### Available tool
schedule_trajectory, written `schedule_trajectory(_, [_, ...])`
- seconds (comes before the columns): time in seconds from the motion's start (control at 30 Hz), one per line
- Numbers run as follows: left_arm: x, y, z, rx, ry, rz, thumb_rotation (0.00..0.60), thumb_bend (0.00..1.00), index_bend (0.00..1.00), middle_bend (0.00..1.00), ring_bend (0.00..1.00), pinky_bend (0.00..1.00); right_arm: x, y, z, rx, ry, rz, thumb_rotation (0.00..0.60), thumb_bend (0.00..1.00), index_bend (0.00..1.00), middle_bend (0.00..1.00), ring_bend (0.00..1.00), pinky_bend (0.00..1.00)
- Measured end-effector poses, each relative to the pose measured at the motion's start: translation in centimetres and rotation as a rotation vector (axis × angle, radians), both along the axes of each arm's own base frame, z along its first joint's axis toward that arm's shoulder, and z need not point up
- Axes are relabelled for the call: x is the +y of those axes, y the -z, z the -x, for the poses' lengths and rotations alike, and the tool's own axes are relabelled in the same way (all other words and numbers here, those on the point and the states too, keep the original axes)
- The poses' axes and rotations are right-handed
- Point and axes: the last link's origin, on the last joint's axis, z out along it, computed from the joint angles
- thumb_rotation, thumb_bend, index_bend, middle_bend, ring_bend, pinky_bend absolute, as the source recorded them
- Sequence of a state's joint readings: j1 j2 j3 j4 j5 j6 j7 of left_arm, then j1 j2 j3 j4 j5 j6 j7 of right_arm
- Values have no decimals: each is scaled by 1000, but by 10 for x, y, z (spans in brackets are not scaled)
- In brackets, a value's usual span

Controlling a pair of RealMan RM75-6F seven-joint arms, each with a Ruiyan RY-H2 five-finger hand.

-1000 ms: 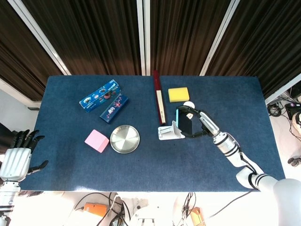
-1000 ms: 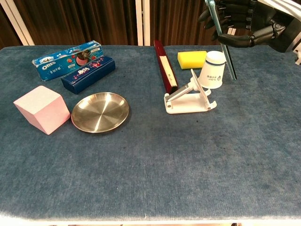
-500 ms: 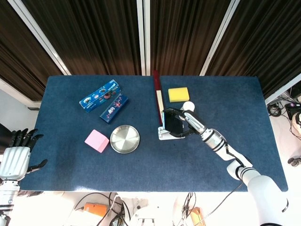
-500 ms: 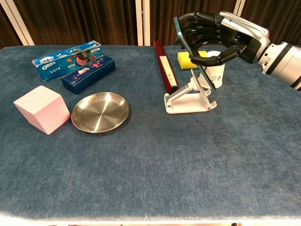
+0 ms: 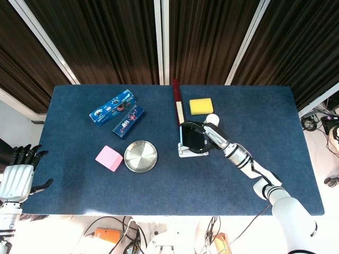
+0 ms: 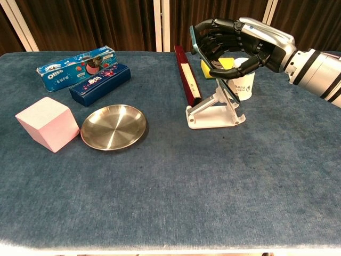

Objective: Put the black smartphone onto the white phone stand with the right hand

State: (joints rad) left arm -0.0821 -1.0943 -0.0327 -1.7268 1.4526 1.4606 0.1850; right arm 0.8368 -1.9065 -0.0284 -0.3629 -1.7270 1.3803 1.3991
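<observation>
My right hand grips the black smartphone with its teal edge, held tilted just above the white phone stand. In the head view the phone covers most of the stand, and the right hand wraps it from the right. I cannot tell whether the phone's lower edge touches the stand's back rest. My left hand hangs off the table's left front corner, fingers spread and holding nothing.
A white paper cup and a yellow sponge sit just behind the stand. A dark red box lies left of it. Further left are a steel dish, a pink cube and two blue biscuit boxes.
My right hand has carried the phone leftward and down, from right of the stand to directly over it. The left hand has barely moved.
</observation>
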Motion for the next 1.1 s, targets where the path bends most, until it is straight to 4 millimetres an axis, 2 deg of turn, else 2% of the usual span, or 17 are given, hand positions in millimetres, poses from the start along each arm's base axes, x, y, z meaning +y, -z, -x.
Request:
schedule_trajectory(0.37, [0, 1, 1, -2, -5, 0, 600, 101, 211, 102, 22, 0, 2, 2, 15, -10, 62, -6, 600, 467, 502, 488, 316, 385])
schedule_trajectory(1.1, [2, 2, 2, -8, -6, 2, 600, 101, 211, 102, 31, 0, 8, 12, 19, -55, 100, -24, 600, 383, 397, 406, 250, 331])
